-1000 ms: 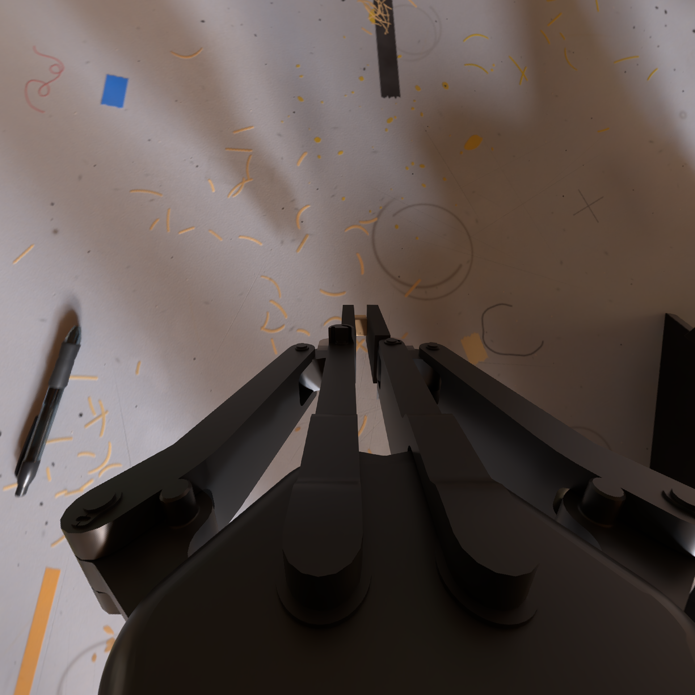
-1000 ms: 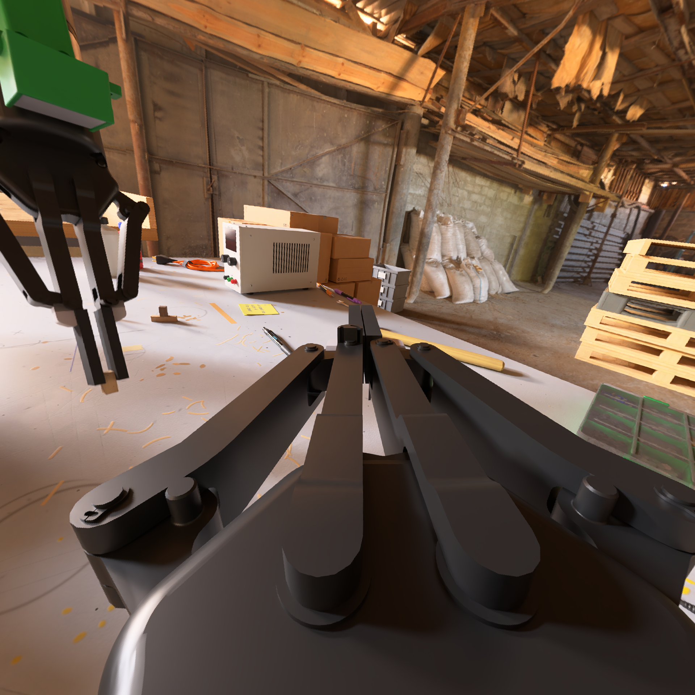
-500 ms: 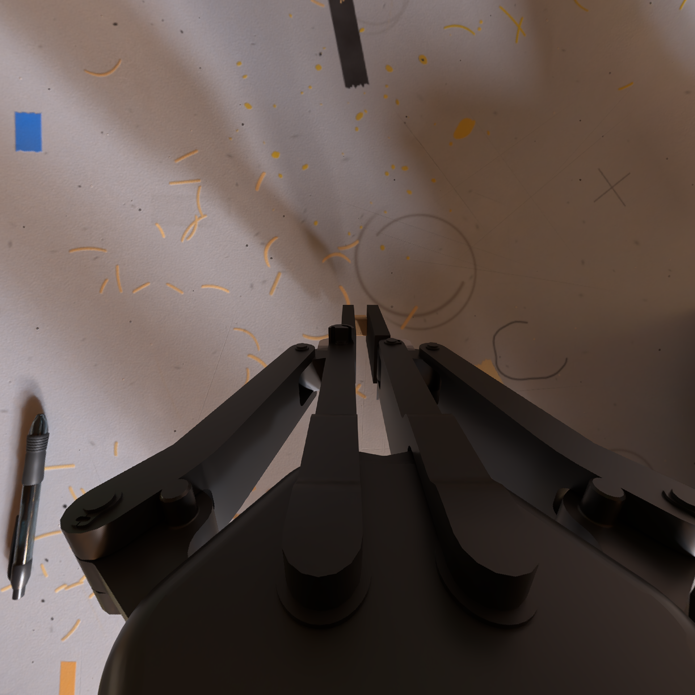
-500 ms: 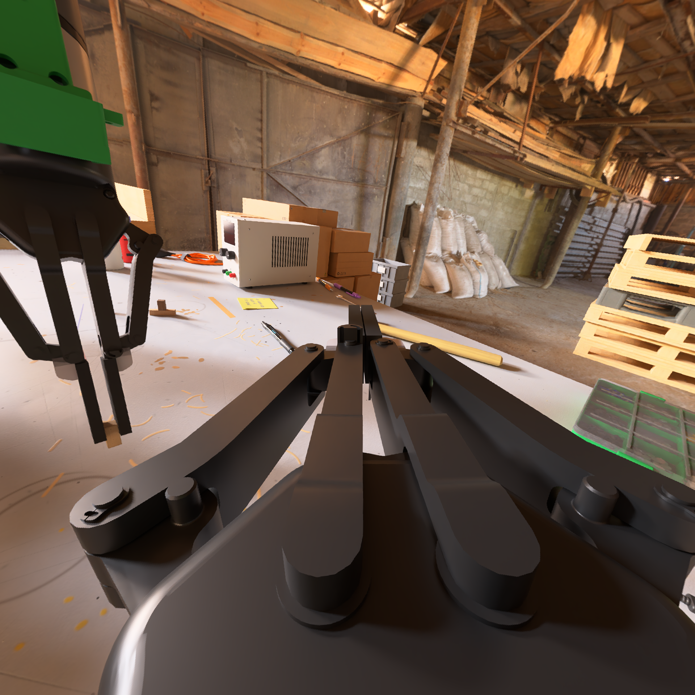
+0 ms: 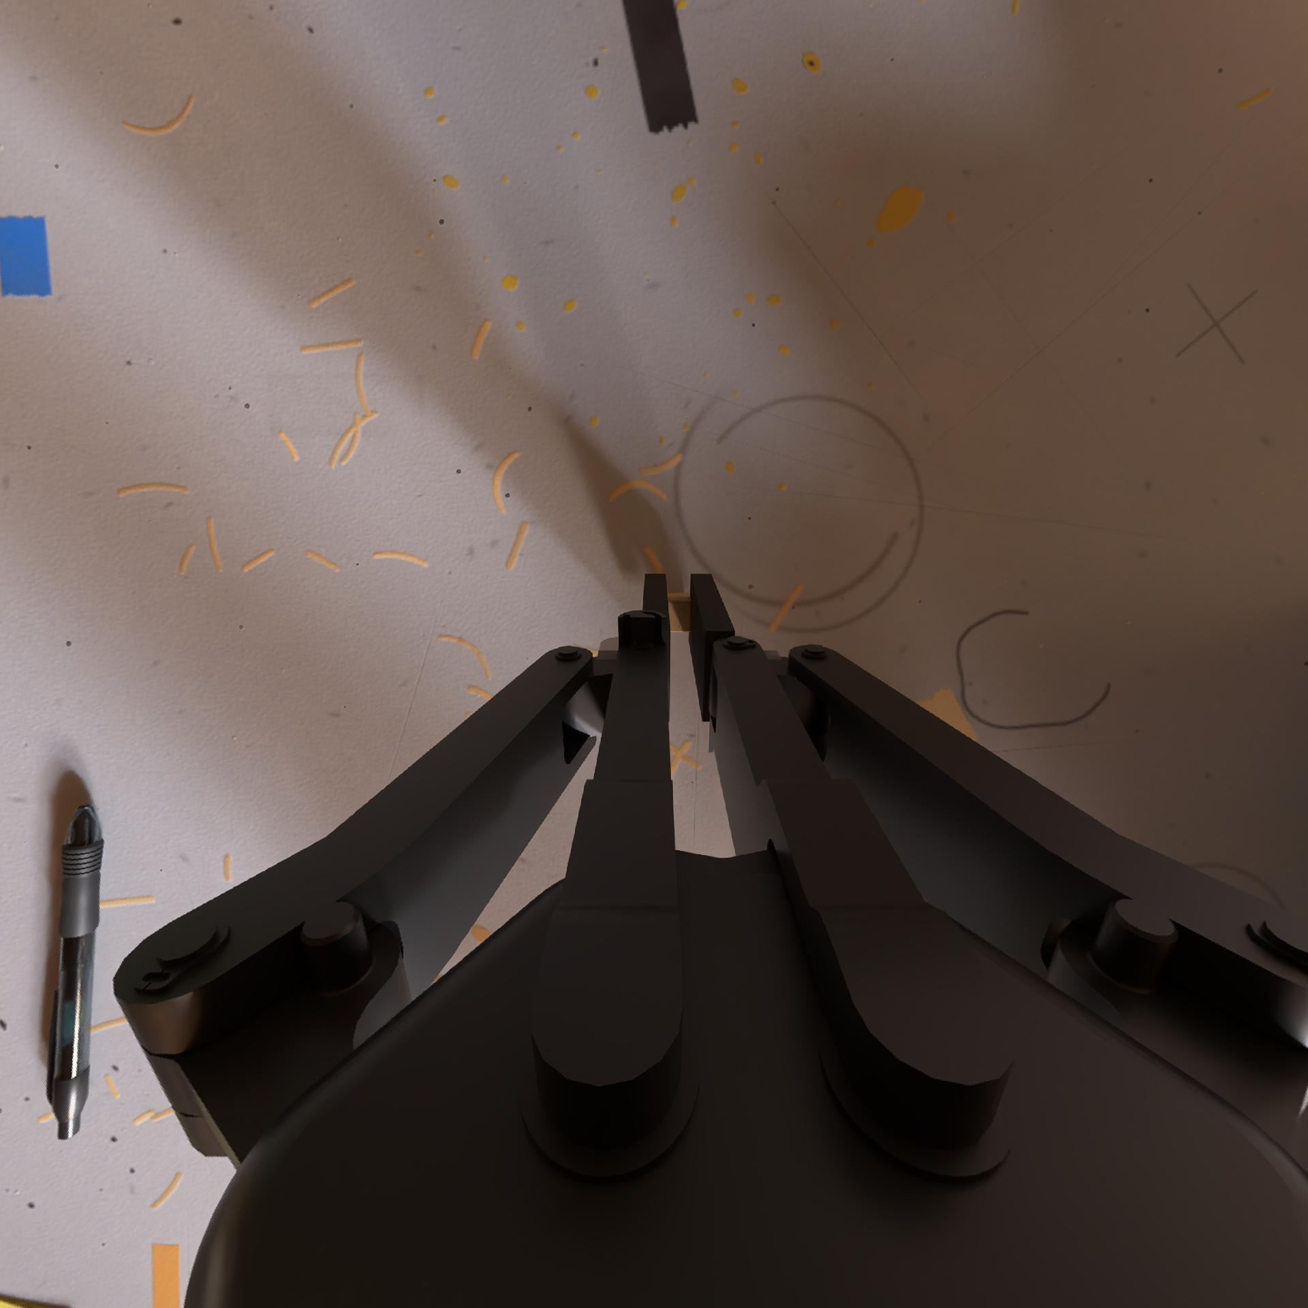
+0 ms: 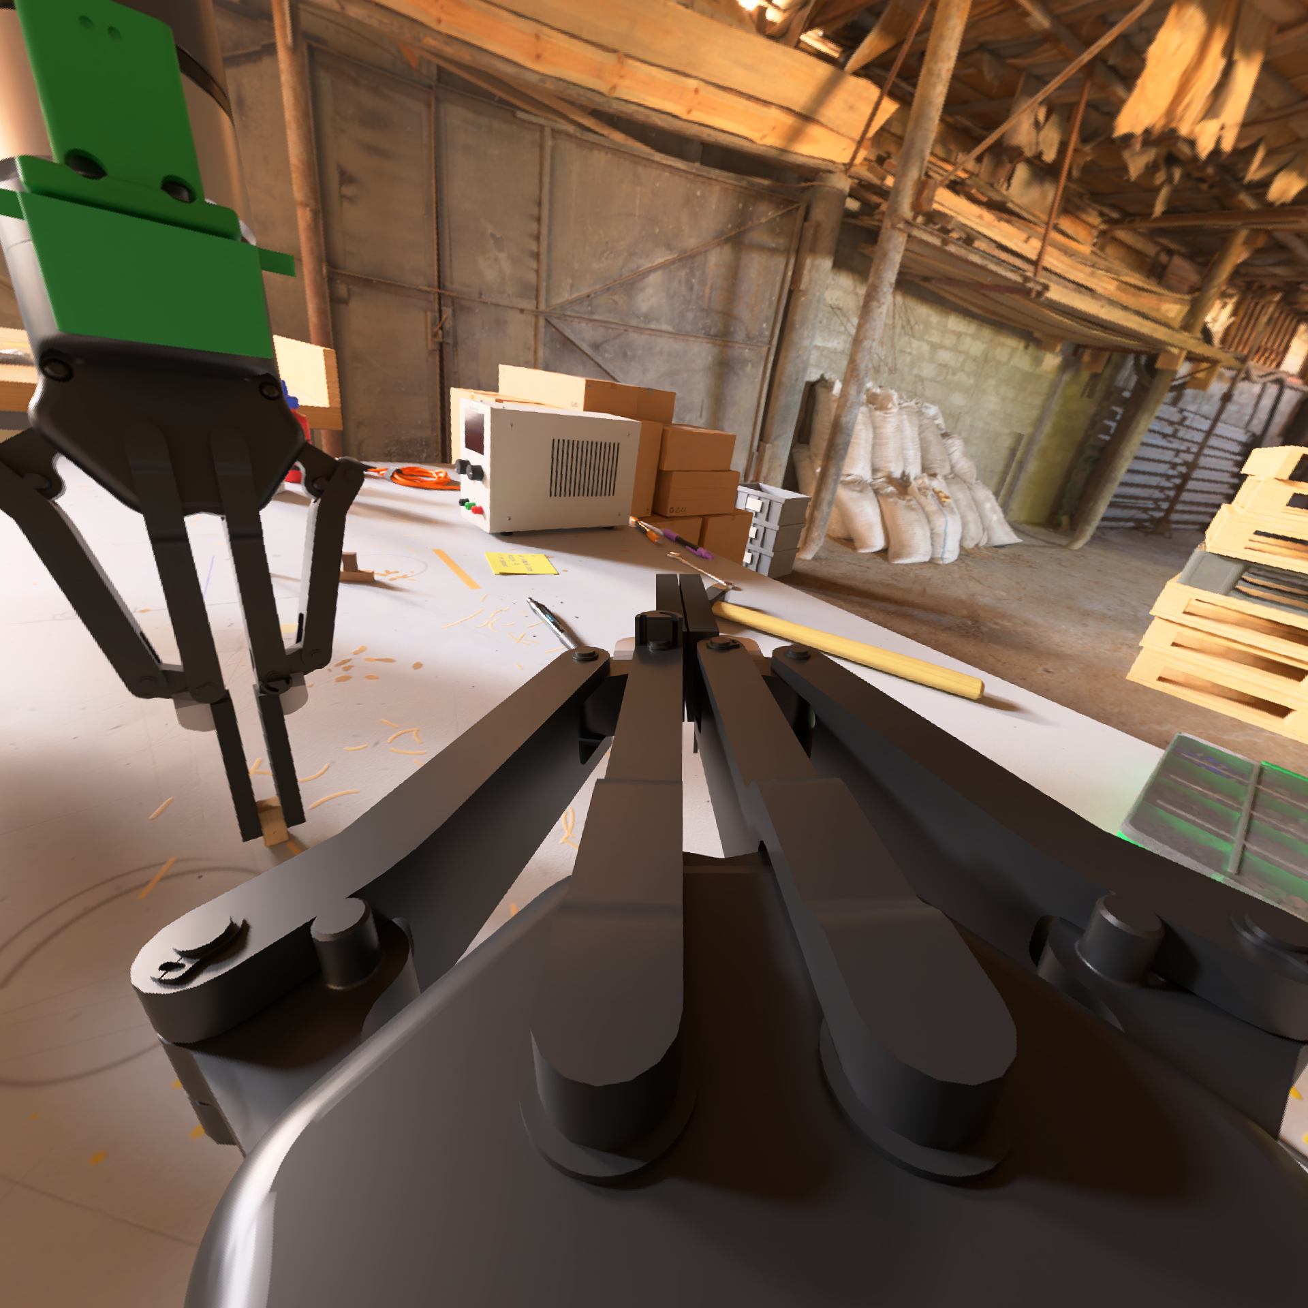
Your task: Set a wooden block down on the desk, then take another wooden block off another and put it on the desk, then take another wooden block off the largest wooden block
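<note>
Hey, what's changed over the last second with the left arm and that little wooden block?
The left tool has come down toward the desk, carrying the small wooden block between its fingers; in the right wrist view the block now sits at or just above the surface. It has not let go. The right tool stayed shut and empty, and the pen and hammer have not moved.

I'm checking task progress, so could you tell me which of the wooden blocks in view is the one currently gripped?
It is the small wooden block between the left gripper fingers, at the desk surface. The other wooden pieces, farther back, stand free.
</note>
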### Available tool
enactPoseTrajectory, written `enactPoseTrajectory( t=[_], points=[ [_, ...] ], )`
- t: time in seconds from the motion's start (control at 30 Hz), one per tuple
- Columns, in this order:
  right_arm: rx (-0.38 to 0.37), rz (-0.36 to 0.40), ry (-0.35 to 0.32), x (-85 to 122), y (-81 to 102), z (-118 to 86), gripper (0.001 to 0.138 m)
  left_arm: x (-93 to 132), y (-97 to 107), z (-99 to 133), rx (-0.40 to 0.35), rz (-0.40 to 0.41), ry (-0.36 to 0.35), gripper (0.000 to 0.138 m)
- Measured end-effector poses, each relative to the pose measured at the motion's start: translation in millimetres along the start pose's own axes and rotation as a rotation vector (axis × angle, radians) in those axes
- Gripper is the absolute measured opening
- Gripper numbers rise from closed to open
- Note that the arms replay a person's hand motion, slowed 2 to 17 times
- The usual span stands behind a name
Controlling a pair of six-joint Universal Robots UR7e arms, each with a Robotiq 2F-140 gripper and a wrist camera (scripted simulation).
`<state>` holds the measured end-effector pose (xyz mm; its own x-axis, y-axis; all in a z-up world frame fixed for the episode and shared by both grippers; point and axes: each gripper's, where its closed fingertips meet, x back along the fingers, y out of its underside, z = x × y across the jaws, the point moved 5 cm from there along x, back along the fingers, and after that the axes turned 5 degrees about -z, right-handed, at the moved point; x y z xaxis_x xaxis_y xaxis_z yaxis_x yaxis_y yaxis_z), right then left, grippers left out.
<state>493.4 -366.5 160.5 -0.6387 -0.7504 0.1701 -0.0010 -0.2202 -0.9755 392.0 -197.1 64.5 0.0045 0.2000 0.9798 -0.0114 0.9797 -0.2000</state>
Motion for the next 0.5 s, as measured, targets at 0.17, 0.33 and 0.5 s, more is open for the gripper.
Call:
enactPoseTrajectory(
  t=[0.17,0.33,0.5],
  points=[
    [0.021,-0.024,-0.049,-1.8,1.9,-7.5,0.001,-0.5,-0.7,0.0,-0.001,0.001,-0.003,0.010],
    [0.047,-0.059,-0.108,-4.4,5.8,-16.6,0.001,-1.6,0.5,0.9,0.001,0.001,-0.002,0.014],
    [0.083,-0.102,-0.160,-7.9,11.3,-26.7,0.004,-1.3,1.9,1.5,-0.001,-0.002,-0.006,0.017]
  ],
)
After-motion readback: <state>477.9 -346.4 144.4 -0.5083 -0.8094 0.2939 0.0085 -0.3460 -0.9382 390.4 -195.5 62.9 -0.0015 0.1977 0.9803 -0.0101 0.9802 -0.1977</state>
